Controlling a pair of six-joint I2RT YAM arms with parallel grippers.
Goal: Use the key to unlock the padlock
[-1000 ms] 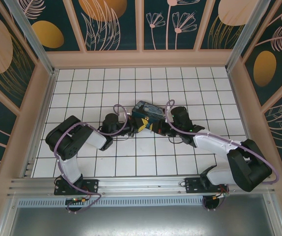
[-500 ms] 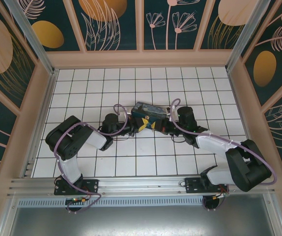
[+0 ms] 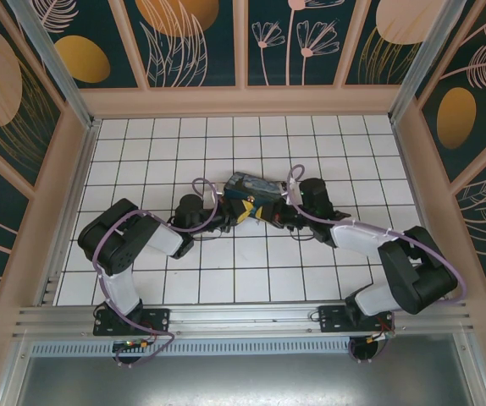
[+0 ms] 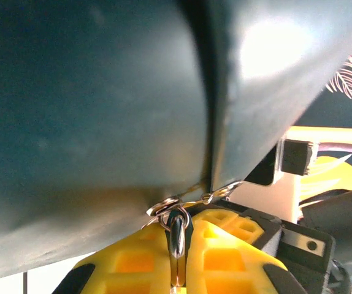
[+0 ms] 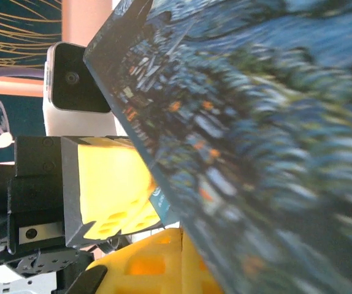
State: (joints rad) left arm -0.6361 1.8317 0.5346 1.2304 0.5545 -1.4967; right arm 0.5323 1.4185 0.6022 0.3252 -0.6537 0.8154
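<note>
Key (image 4: 176, 237): there it is, a thin silvery sliver of metal seen edge-on. It hangs off a small split ring (image 4: 162, 210), right under the lower edge of the tin box (image 4: 102, 92).
Left gripper (image 4: 179, 245): jaws drawn together on the key. We see its two yellow fingers (image 4: 133, 260) pressing in from either side with hardly a gap between them.
Tin box: blue and painted, in the middle of the table (image 3: 141, 152). From above, we see its near edge right at the spot where the two grippers meet. In the left wrist view its dark wall looms just above the key.
Right gripper (image 3: 271, 215): it reaches in from the right, nose to nose with the left one, just beside the box's near edge. Its jaws are together. In its own wrist view we catch two yellow fingers, shut together, at the bottom, with the painted face of the box close over it.
Opposite the right wrist: we look straight at a yellow finger of the left gripper in its black mount, with the white camera housing (image 5: 72, 86) above it.
Table: white tiles with a dark grid, and both arms stretch from the near edge towards the centre.
</note>
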